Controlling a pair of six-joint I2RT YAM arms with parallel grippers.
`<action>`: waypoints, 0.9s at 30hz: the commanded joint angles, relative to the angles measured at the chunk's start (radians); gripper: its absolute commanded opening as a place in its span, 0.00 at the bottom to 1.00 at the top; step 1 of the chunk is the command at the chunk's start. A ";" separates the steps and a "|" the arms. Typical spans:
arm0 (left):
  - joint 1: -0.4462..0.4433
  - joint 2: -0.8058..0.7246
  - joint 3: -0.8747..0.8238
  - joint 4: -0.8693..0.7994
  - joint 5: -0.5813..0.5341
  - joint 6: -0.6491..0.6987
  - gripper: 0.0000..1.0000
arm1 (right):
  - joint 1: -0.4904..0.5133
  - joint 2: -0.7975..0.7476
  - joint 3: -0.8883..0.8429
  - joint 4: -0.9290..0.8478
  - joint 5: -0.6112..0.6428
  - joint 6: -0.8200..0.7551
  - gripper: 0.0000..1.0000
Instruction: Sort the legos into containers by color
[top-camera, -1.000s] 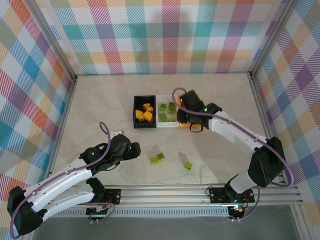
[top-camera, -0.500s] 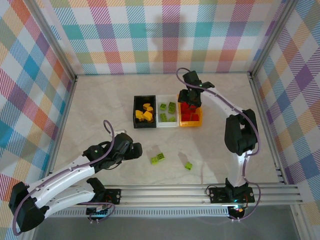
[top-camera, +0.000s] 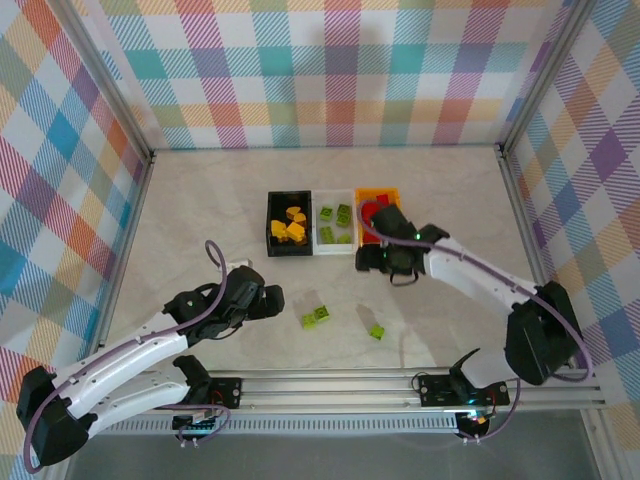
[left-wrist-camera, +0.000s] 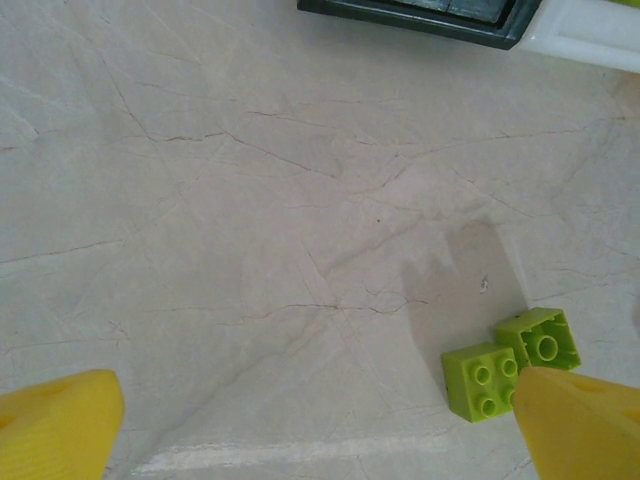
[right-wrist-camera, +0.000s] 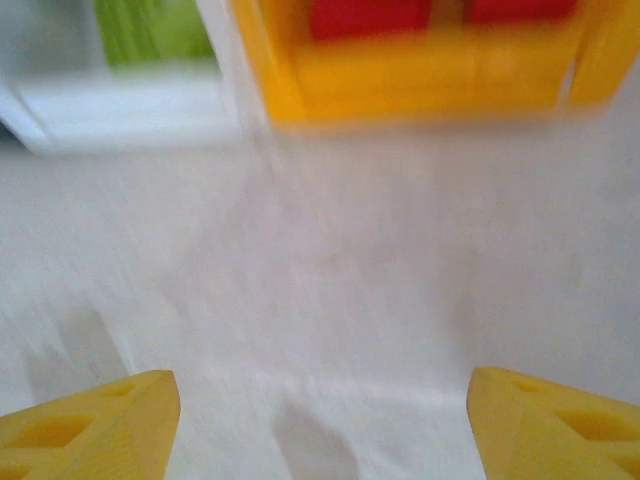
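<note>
Presently: fetching loose green legos (top-camera: 317, 317) off the desk (top-camera: 200, 220).
Right tool (right-wrist-camera: 320, 415): spread, empty.
Left tool (left-wrist-camera: 315, 430): spread wide, empty.
Next: straddle the single green lego (left-wrist-camera: 483, 380), I'd guess.

Plaid walls (top-camera: 300, 70), aluminium frame (top-camera: 350, 379) and marble-look tabletop (top-camera: 200, 200) mark a lab cell.

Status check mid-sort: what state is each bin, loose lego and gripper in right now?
Black bin, holds yellow-orange legos.
White bin, holds lime green legos.
Orange bin, holds red legos.
Green lego pair, loose on table, touching.
Single green lego, loose on table.
Left gripper, open, empty.
Right gripper, open, empty.
</note>
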 joint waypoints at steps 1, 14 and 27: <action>-0.005 -0.017 -0.006 0.000 -0.011 0.005 1.00 | 0.067 -0.058 -0.112 -0.061 -0.041 0.076 0.76; -0.004 0.008 -0.016 0.018 -0.004 -0.002 1.00 | 0.276 0.033 -0.290 0.061 -0.078 0.192 0.68; -0.004 0.007 0.000 -0.001 0.003 0.009 1.00 | 0.286 0.018 -0.234 0.059 -0.051 0.157 0.30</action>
